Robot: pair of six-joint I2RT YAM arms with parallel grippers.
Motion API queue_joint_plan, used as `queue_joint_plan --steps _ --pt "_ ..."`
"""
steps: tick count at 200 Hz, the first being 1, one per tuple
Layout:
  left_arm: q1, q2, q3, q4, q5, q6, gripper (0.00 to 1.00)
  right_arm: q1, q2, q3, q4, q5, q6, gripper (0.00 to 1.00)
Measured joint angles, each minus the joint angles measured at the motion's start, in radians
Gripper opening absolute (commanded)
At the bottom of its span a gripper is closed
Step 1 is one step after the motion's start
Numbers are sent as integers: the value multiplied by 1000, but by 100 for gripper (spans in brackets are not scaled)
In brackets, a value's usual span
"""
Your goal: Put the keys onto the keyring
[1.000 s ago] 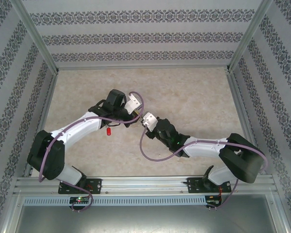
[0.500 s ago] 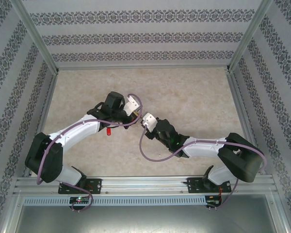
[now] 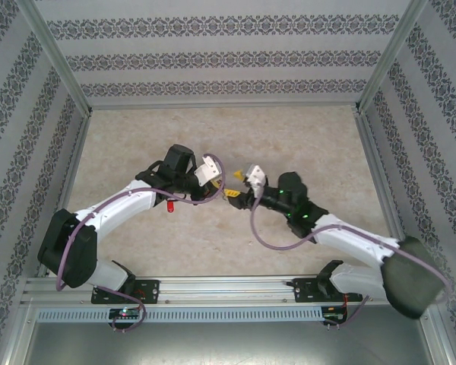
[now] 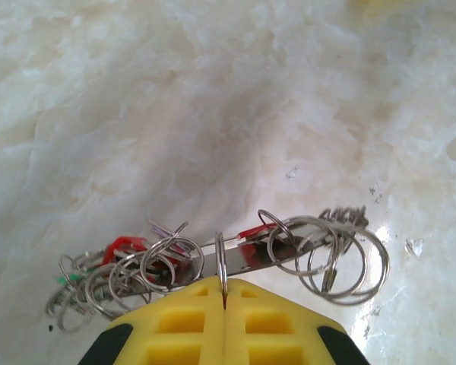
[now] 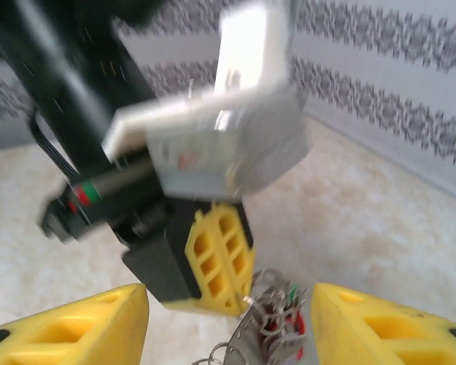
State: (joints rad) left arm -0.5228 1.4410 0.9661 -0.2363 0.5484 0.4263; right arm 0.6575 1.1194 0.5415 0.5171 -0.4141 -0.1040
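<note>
Hanging from your left claw (image 4: pixel 224 293), the keyring (image 4: pixel 258 257) is pinched by its thin loop between yellow fingers pressed tight together. From the left wrist you see that loop edge-on and upright. The small rings and red tags are strung along a line running left to right, slightly higher at the right. The right wrist view gives you the bunch end-on, sitting between the right claw (image 5: pixel 228 304) and its fingers (image 5: pixel 83 323), which stand wide apart. From above, a red key (image 3: pixel 170 205) lies on the counter (image 3: pixel 304 144) beside your left arm.
</note>
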Motion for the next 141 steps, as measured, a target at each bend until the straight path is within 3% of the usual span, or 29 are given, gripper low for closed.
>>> queue_joint_plan --steps 9,43,90,141 --pt "0 -6 -3 -6 10 38 0 -26 -52 4 -37 -42 -7 38" --pt "0 -30 -6 -39 60 151 0 -109 -85 61 -225 -135 -137 25" --pt "0 -67 -7 -85 96 233 0 -176 76 186 -462 -233 -383 24" --pt "0 -73 -7 -113 107 255 0 -175 249 334 -531 -378 -526 24"
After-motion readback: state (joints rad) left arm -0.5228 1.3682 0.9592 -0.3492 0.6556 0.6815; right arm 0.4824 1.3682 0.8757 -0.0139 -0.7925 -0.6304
